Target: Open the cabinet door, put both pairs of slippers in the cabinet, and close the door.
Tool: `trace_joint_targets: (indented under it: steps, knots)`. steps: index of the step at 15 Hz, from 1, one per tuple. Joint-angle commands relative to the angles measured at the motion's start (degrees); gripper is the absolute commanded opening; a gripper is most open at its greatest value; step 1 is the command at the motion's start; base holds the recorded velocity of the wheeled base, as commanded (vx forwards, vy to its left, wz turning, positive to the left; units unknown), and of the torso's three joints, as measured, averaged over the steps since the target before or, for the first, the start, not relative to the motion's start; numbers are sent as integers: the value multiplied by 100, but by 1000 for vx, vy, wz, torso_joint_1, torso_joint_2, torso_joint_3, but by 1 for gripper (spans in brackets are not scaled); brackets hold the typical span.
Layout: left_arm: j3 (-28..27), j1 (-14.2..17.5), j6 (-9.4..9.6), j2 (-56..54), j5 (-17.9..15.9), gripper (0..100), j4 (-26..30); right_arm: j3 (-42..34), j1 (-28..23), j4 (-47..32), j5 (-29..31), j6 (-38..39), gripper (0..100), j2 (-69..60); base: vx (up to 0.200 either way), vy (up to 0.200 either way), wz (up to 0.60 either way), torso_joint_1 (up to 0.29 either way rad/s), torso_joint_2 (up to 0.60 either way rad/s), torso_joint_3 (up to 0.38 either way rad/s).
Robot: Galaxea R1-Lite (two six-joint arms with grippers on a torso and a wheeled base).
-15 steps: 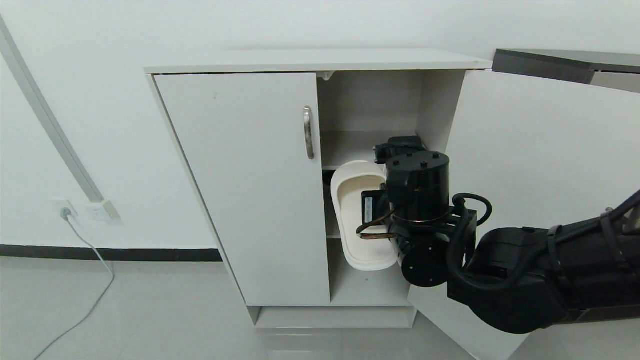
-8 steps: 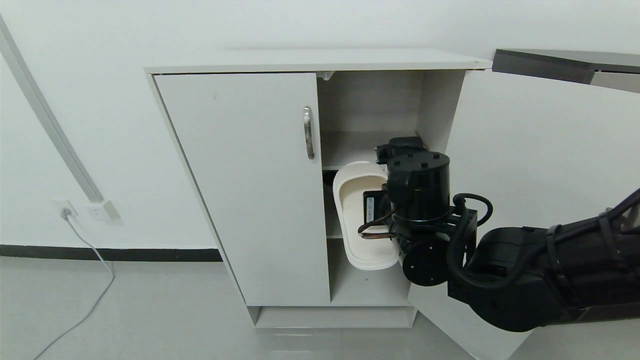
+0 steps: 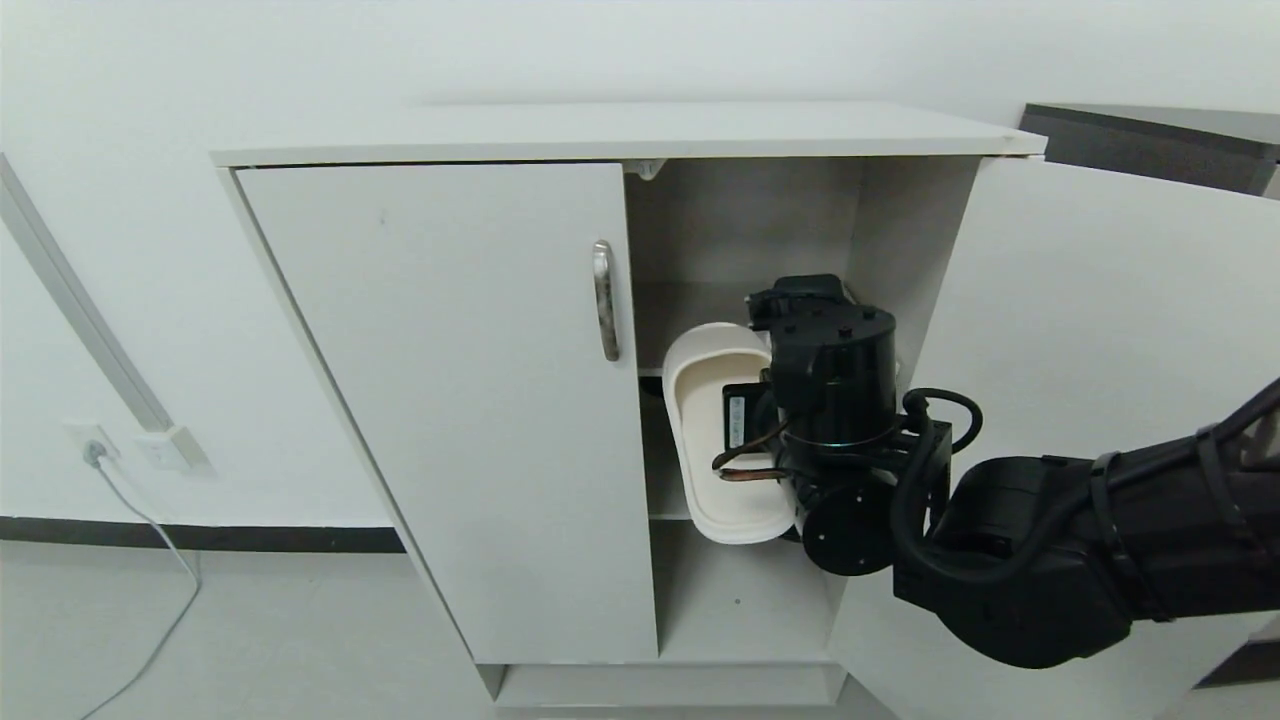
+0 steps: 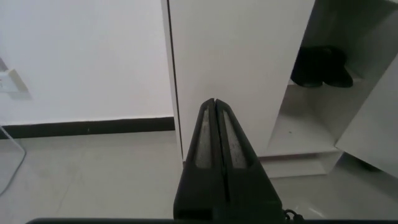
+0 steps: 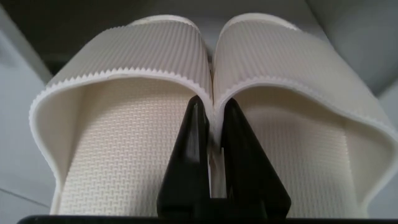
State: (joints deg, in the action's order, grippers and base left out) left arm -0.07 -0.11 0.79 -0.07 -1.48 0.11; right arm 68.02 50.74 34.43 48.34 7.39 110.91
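The white cabinet (image 3: pixel 620 130) stands against the wall with its right door (image 3: pixel 1080 400) swung open and its left door (image 3: pixel 460 400) closed. My right gripper (image 5: pixel 211 121) is shut on a pair of cream slippers (image 5: pixel 211 93), pinching their inner edges together. In the head view the cream slippers (image 3: pixel 715 440) hang at the open right compartment, level with the middle shelf. A dark pair of slippers (image 4: pixel 322 67) sits on a shelf inside the cabinet. My left gripper (image 4: pixel 214 109) is shut on nothing, low down in front of the closed left door.
A metal handle (image 3: pixel 602 300) runs down the left door's edge. A wall socket with a grey cable (image 3: pixel 95 455) is low on the wall to the left. A dark-topped counter (image 3: pixel 1150 135) lies behind the open door. Bare floor (image 3: pixel 200 640) lies in front.
The head camera has moved closer, so the cabinet appears larger. The right gripper holds the cream slippers at much the same place in the opening.
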Motion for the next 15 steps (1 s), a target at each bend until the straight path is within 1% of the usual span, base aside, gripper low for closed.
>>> trace_joint_targets:
  steps: [1,4,5,6,12,15]
  knots:
    - [-1,2,0,7,-2,0,-2,-8,-11,3,0,0,0,10,200,0,0,2,-2,-2]
    - [-1,2,0,7,-2,0,-2,62,-169,3,-44,8,0,124,0,0,0,0,0,0]
    - [-1,2,0,7,-2,0,-2,194,-231,-15,-52,0,0,177,0,0,0,0,0,0]
    - [-1,2,0,7,-2,0,-2,343,-284,-59,-70,-18,0,221,0,0,0,0,0,0]
    - [-1,2,-9,7,-2,0,-2,1495,-591,-876,-465,-36,0,625,0,0,0,0,0,0]
    - [-1,2,-9,7,-2,0,-2,1987,-714,-1087,-553,-36,0,871,0,0,0,0,0,0]
